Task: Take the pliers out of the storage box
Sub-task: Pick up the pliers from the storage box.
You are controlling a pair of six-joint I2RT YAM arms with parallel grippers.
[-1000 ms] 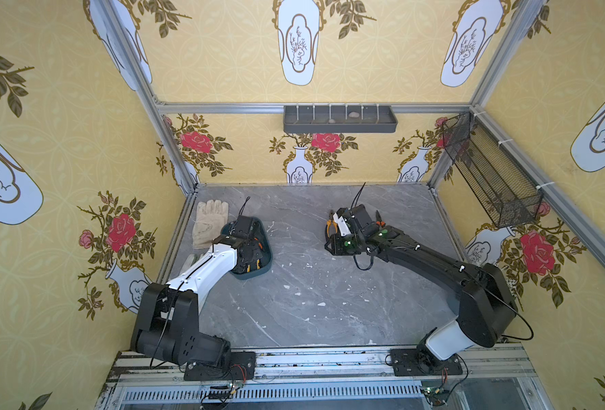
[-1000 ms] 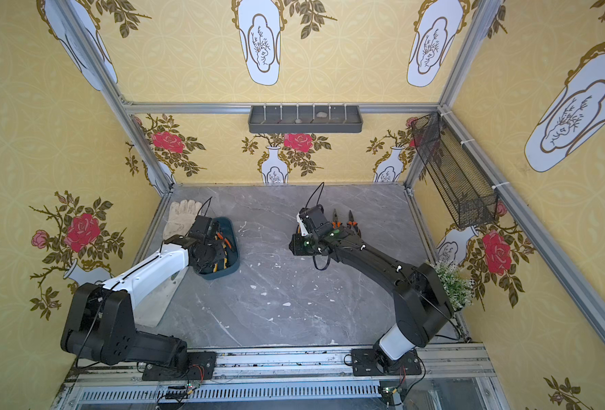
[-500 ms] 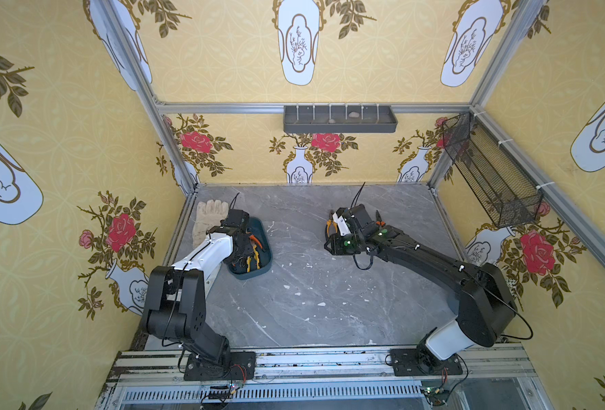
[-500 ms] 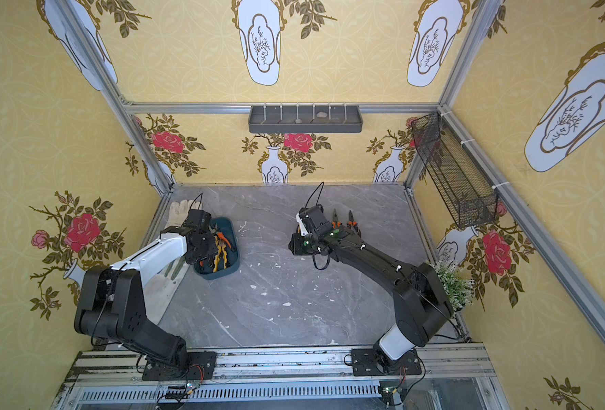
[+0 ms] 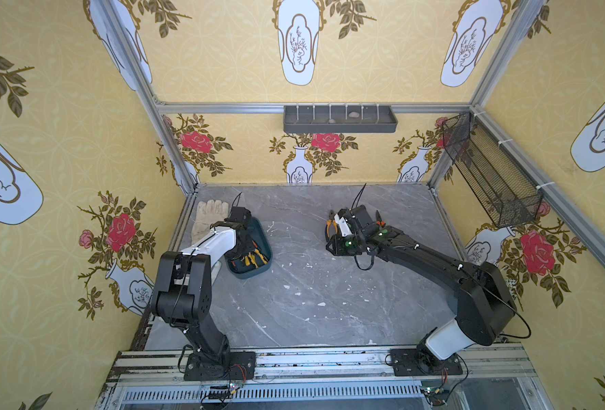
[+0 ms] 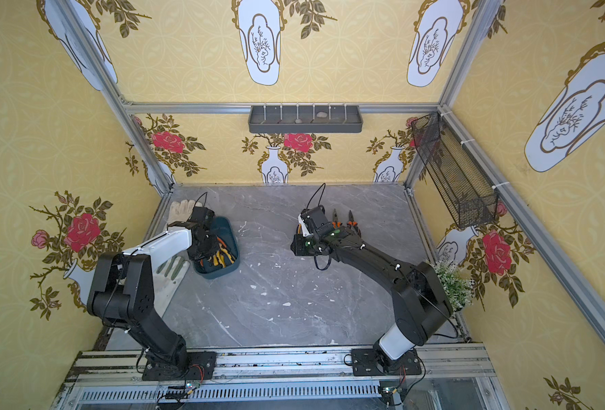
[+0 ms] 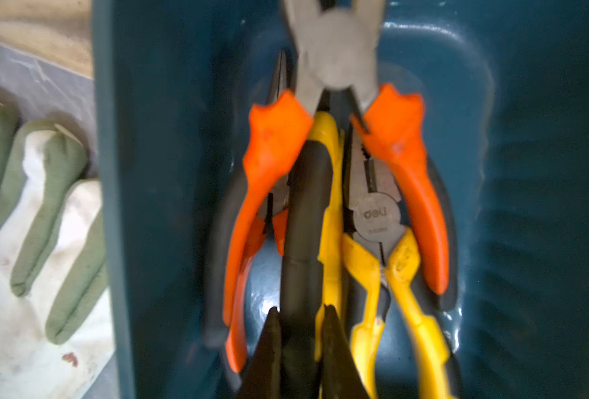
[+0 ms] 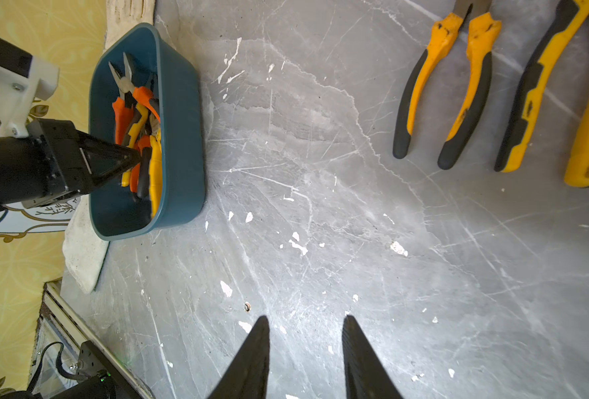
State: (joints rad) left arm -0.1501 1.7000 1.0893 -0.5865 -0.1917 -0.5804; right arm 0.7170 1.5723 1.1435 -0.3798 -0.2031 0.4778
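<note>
The left hand [image 7: 301, 347] is reaching down into the storage box [image 7: 147, 179] and is clamping shut on a black-and-yellow handle [image 7: 306, 214], with one finger [image 7: 268, 349] pressing on each side of it. That handle is lying in the middle of the pile of pliers [image 7: 376, 214], among orange and yellow grips that are crossing over one another on the floor of the box. In both top views the storage box [image 5: 254, 273] [image 6: 219, 275] is sitting on the left part of the grey desk [image 5: 311, 301], just beside a pale work glove [image 5: 207, 220]. The right hand [image 8: 305, 321] is hovering over bare desk well apart from the box, its jaws standing partly apart and gripping nothing. Other pliers [image 8: 441, 93] are lying flat on the desk close to the right arm, handles side by side, and their dark noses are showing just beyond that arm in a top view [image 6: 336, 216].
</note>
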